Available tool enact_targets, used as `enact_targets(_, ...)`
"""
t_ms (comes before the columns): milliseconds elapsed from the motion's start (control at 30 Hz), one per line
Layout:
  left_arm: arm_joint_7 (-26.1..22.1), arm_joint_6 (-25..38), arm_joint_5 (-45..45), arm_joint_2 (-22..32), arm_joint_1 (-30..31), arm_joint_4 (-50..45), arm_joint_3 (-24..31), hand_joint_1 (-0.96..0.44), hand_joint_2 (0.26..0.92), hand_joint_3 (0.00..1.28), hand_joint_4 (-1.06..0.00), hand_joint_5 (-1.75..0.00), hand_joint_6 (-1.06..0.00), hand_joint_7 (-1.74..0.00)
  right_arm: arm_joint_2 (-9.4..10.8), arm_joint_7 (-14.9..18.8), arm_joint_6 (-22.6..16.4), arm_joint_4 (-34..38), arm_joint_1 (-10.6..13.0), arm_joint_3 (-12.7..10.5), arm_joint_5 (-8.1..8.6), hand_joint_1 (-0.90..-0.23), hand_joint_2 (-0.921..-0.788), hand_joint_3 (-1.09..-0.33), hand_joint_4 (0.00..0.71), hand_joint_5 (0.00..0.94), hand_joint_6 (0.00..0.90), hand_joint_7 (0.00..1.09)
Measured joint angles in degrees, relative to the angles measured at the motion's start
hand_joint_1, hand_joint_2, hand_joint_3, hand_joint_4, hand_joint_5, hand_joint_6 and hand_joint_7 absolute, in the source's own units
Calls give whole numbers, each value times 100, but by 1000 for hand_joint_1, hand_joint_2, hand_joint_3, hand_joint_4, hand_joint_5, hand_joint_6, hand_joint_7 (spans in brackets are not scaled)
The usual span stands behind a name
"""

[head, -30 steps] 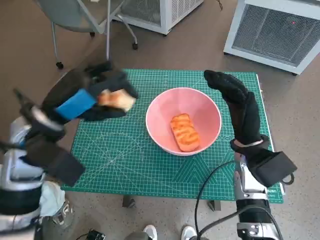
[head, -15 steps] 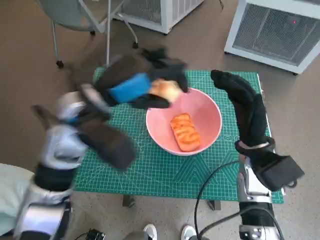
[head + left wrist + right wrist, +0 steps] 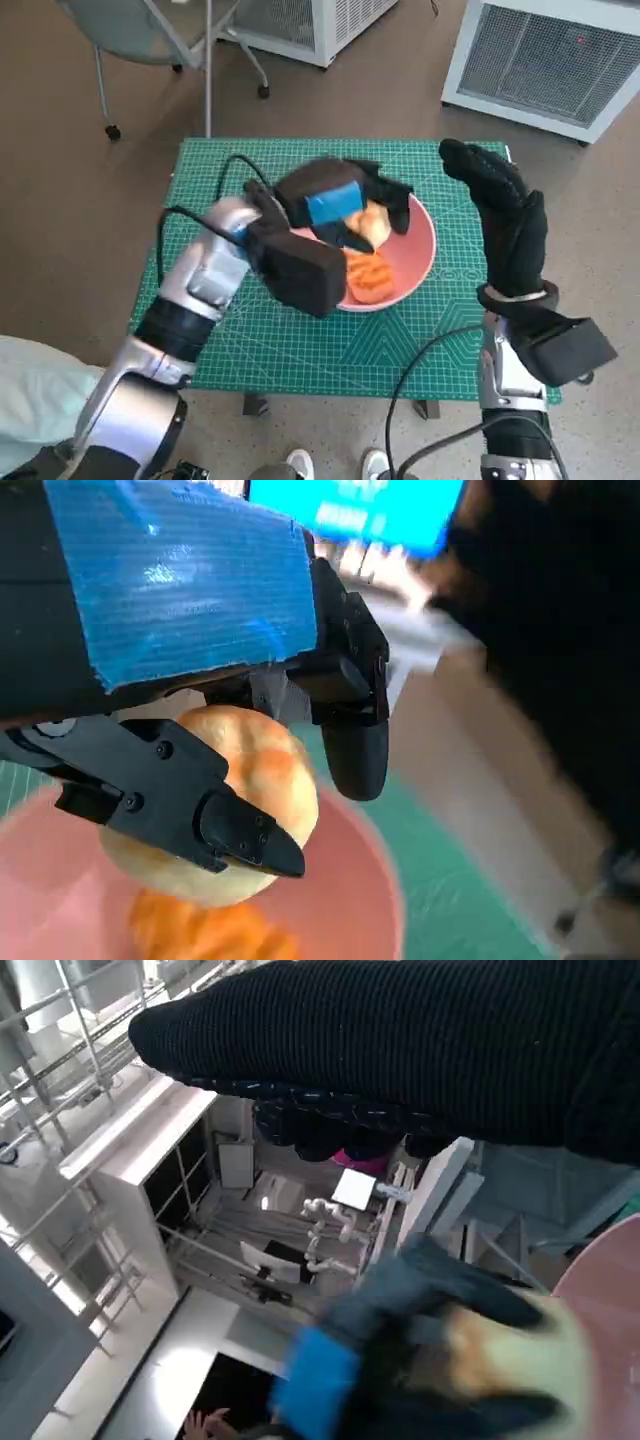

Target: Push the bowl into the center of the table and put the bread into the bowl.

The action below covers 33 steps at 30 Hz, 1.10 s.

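Bread, a round pale bun (image 3: 372, 226), sits gripped in the blue-taped left hand (image 3: 335, 203) over the pink round bowl (image 3: 418, 262). An orange bread piece (image 3: 366, 277) lies inside. The bowl rests mid-counter (image 3: 200, 180). The gloved right hand (image 3: 505, 215) is raised beside it, fingers straight, holding nothing.

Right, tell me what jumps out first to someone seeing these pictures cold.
The left hand, black with blue tape, holds a pale bread roll over the pink bowl near the middle of the green mat. An orange-striped bread piece already lies inside the bowl. The gloved right hand stands upright beside the bowl's right rim, holding nothing.
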Motion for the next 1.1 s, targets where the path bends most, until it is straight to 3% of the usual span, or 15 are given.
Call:
enact_targets(67, -172, 229, 3, -10, 2, 19, -23, -63, 894, 51, -305, -217, -326, -246, -3, -26, -2, -10, 4, 1, -5, -669, -921, -800, 152, 1, -1, 503)
enact_targets(133, -375, 515, 4, -5, 7, -54, -32, -120, 889, 36, -203, -112, -269, -127, -6, -46, -4, -22, 6, 1, -5, -667, -921, -800, 152, 1, -1, 503)
enact_targets(267, -756, 1144, 3, 52, 79, -499, -24, -234, 886, 22, -105, -24, -215, -28, -15, -75, -9, -48, 16, 1, -8, -668, -921, -800, 153, 1, -1, 504)
enact_targets(467, -888, 1301, -189, 135, 247, -1008, 137, -317, 887, 13, -61, -2, -212, -8, -19, -91, -12, -59, 17, 1, -8, -673, -921, -798, 154, 2, -1, 506)
enact_targets(867, -818, 199, -1386, 323, 835, -1217, 1076, -351, 888, 5, -43, -1, -224, -9, -34, -113, -16, -83, 18, -2, -7, -678, -921, -796, 155, 2, -1, 507)
enact_targets(1100, -657, -426, -2119, 361, 1024, -1375, 1695, -357, 908, 13, -104, -24, -293, -42, -36, -123, -15, -134, 18, 0, -7, -681, -921, -793, 157, 2, -1, 510)
